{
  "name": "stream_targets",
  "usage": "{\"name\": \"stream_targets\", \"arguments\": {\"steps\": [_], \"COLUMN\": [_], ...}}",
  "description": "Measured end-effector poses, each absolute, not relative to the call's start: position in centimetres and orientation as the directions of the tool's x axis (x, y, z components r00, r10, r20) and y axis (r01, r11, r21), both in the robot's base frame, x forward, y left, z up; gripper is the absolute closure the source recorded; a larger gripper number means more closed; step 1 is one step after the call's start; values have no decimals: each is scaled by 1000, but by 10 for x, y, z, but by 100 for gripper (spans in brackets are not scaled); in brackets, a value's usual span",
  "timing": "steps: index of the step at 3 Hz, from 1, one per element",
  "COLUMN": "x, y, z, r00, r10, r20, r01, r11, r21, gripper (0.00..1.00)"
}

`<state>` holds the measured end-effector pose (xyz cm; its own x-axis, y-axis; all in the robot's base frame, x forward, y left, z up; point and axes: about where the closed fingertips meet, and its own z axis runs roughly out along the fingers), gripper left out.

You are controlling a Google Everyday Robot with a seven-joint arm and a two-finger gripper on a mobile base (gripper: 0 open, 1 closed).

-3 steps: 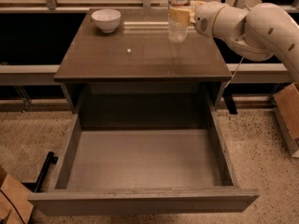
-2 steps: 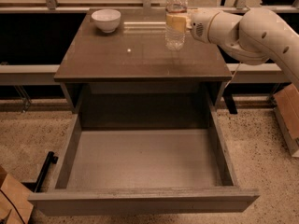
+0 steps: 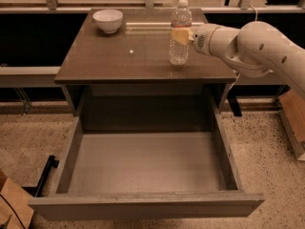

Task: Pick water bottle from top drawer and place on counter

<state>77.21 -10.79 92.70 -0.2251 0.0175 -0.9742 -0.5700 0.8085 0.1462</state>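
1. Your gripper [image 3: 181,36], reaching in from the right, had its tan fingers opening round the middle of the water bottle [image 3: 179,54].
2. The bottle stood upright on the counter [image 3: 119,61], right of centre, its base at the surface.
3. A white bowl [image 3: 107,20] sat near the back left corner; the top drawer [image 3: 143,206] hung open below.

Lit dimly and warmly from above. Caught a small white glint and a pale streak on the glossy counter [image 3: 114,63]. Sank into deep shadow under its top, at the back of the drawer [image 3: 143,168]. Showed the gripper [image 3: 180,36], opening round the water bottle [image 3: 178,54] standing on the counter, pale against darkness behind.
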Motion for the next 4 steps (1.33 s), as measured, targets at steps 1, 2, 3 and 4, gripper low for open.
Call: {"name": "stream_targets", "arguments": {"steps": [1, 2, 3, 4], "x": [773, 770, 768, 768], "y": [-118, -118, -108, -108], "z": [915, 915, 919, 919], "r00": [-230, -194, -184, -184], "r10": [80, 123, 132, 132], "r20": [-970, -973, -974, -974], "r01": [-531, -523, -536, -536], "r11": [825, 826, 817, 817], "r21": [194, 208, 212, 212], "gripper": [47, 24, 0, 0]}}
